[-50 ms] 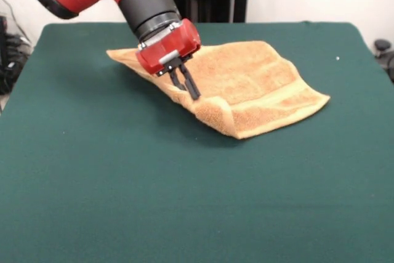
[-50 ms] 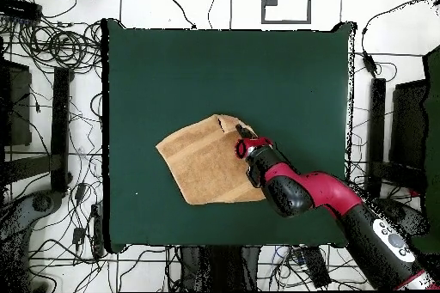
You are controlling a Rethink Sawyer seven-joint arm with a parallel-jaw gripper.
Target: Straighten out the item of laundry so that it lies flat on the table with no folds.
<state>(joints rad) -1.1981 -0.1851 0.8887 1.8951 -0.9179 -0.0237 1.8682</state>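
jaws (image 1: 189,87) nearly closed, pinching towel (image 1: 246,84) edge | folded flap just beyond tips | I'd drag outward across table (image 1: 184,201)

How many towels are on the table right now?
1. The towel lies on the green table under the pincer, one edge folded up; nothing else shows.

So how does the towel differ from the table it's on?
The towel is orange-tan and fluffy; the table is dark green and smooth. The towel is far smaller. It sits rumpled, with one edge raised at the end effector, while the table lies flat. Both are cloth-surfaced.
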